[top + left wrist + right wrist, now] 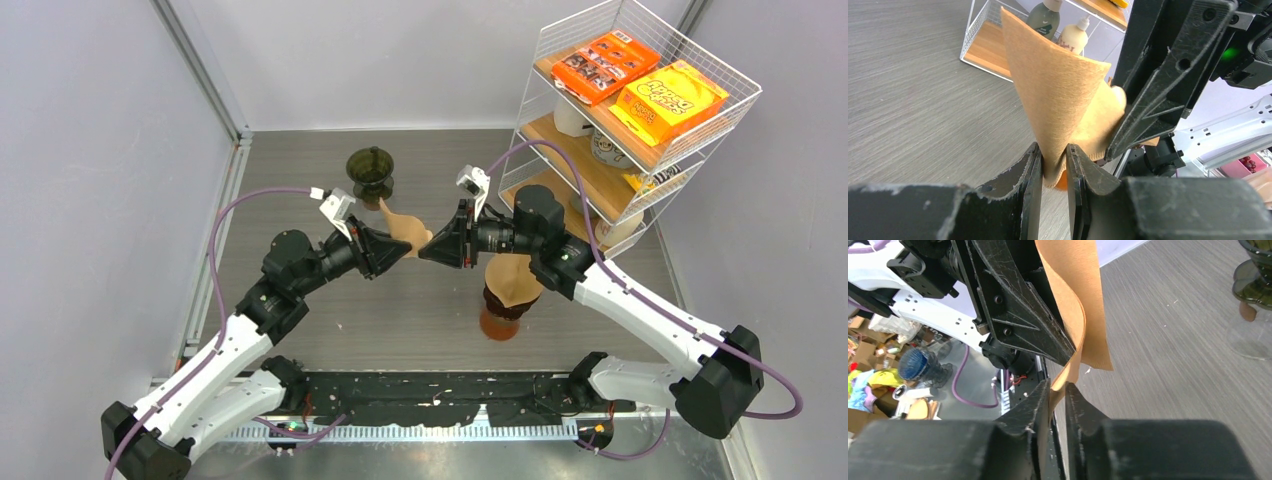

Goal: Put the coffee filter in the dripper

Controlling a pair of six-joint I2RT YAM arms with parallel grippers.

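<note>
Both hands (1054,165) (1058,400) pinch filter (1058,95) edges midair.

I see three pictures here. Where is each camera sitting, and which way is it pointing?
Top external: above and behind the arms, looking down on the table; both arms show, left pincer and right pincer tip to tip.
Left wrist: on the left arm, facing the wire rack; its own fingers pinch the coffee filter.
Right wrist: on the right arm, facing the dripper; its own fingers show.
Shared: all views show the coffee filter.
</note>
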